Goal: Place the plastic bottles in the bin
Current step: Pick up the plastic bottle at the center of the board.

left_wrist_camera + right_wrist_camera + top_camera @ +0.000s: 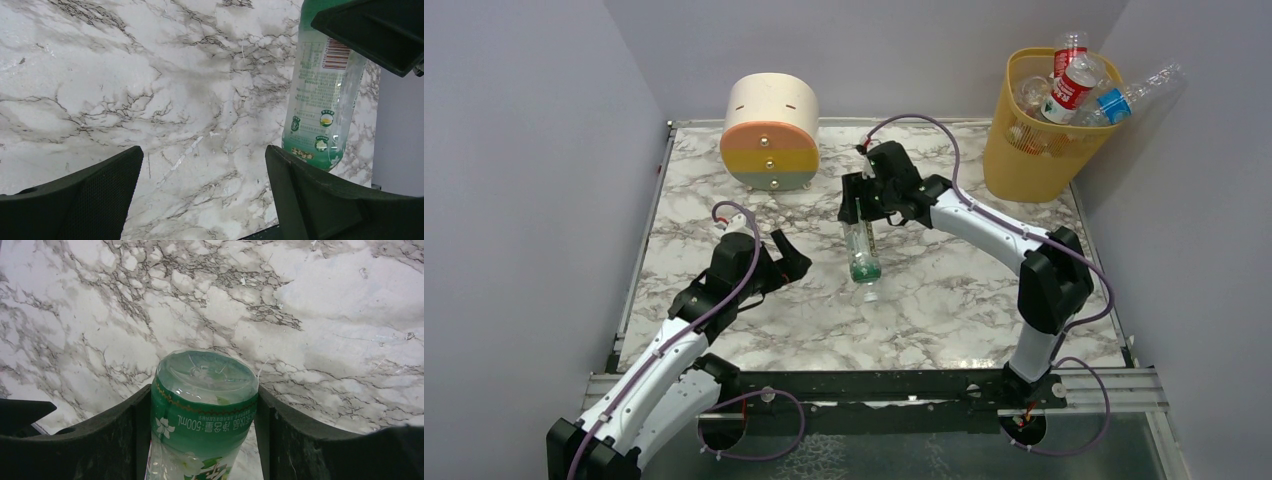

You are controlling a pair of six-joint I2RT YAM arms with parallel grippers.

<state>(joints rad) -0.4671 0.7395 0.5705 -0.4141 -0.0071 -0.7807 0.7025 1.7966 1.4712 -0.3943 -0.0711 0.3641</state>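
From above, the right hand (861,205) is closed on a green-labelled bottle (863,255) near the middle of the marble counter (944,300), with the bottle's body pointing toward the arm bases. The left hand (790,258) sits just to the bottle's left, spread wide and holding nothing. The yellow-orange bin (1024,160) stands at the far right corner, well apart from both hands, with several bottles (1072,85) poking above its rim. A round drawer unit (770,135) stands at the far edge. In the left wrist view, its 2 fingers (85,200) stand far apart over bare counter, and the held bottle lies just beyond 1 finger, outside the gap. In the right wrist view, the 2 fingers (300,440) press against both sides of the bottle, whose clear base sticks out past the fingertips. I cannot tell whether it touches the counter.
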